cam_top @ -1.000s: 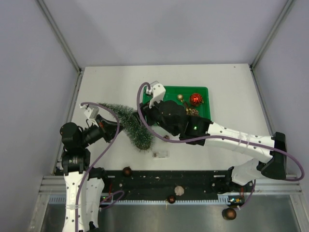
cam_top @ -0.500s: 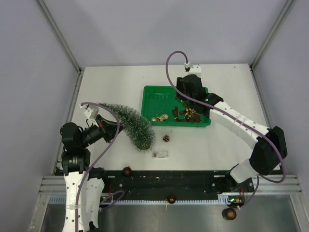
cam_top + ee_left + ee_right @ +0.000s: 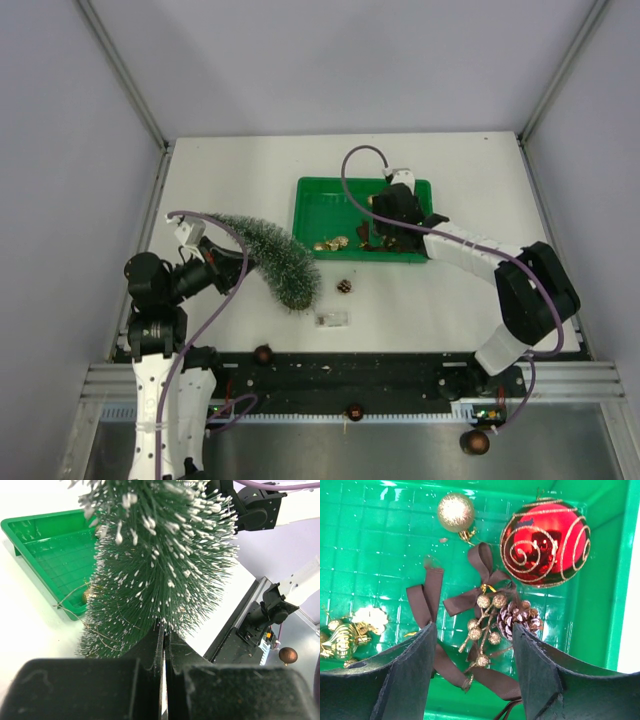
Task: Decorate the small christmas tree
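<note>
Small christmas tree [image 3: 270,255]: lay on the left half of the counter [image 3: 450,170], just beside the near-left corner of the green tray [image 3: 325,205], leaning rather than standing upright; whether its wide end rested on the counter, I could not tell.
Long axis: ran on a diagonal from above, narrow tip toward the far left, broad bristly foot toward the near right and the middle of the counter.
Left end effector [image 3: 238,262]: fingers pressed together on the tree's lower flank, with frosted bristles fanning out right past the tips in its own wrist view.
Just changed: a second before, the right arm had stretched across the tree's wide end. It then swung away to the far side of the tray and had now settled low over the tray's right half. The tree and the left arm had not stirred.
Right end effector [image 3: 474,635]: fingers spread and empty, hanging over the brown ribbon sprig [image 3: 485,605] with its gold berries.
Within its reach: a pine cone [image 3: 520,617] touching the sprig, a red bauble [image 3: 545,542] and a gold ball [image 3: 456,511] further on.
Meaning for the task: I judged the arm was fetching the next ornament, with the sprig the likely pick.
Progress: from above I could make out no ornament on the tree.
</note>
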`<state>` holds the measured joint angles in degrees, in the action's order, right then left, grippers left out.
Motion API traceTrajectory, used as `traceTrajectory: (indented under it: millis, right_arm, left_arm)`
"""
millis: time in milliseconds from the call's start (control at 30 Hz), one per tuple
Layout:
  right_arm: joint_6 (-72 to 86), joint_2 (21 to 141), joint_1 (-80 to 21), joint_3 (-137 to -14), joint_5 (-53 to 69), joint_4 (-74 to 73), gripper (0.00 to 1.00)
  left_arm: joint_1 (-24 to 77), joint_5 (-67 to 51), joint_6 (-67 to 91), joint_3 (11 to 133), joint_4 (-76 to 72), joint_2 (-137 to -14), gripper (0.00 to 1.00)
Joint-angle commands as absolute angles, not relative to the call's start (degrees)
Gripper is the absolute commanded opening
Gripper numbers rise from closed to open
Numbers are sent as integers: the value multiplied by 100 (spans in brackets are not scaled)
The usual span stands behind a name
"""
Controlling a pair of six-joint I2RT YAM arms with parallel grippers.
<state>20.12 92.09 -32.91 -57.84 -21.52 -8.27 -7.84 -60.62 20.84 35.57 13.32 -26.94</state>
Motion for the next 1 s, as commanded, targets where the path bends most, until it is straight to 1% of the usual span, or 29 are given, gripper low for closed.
traceTrajectory:
  millis: [0,233,567,733,967]
  right_arm:
    - [1846,9087,-3156,-6256,-2057,-377,61]
    - [1837,10070,-2734,-7478,-1978,-852,61]
    - [1617,11635,-2698,-8946,-1820,-958,58]
    - [1643,12032,-2698,-9141,-1644,-1002,55]
    - [1652,12234,-2690,-9062,-1556,-1002,49]
  left_arm:
    - [-791,-6144,2048,3656,1204,-2786,0]
    - [-791,-6143,1986,3665,1283,-2804,0]
    - [-800,-6100,1793,3735,1503,-2927,0]
    - [-791,-6047,1714,3762,1556,-2918,0]
    - [-791,-6047,1723,3771,1564,-2936,0]
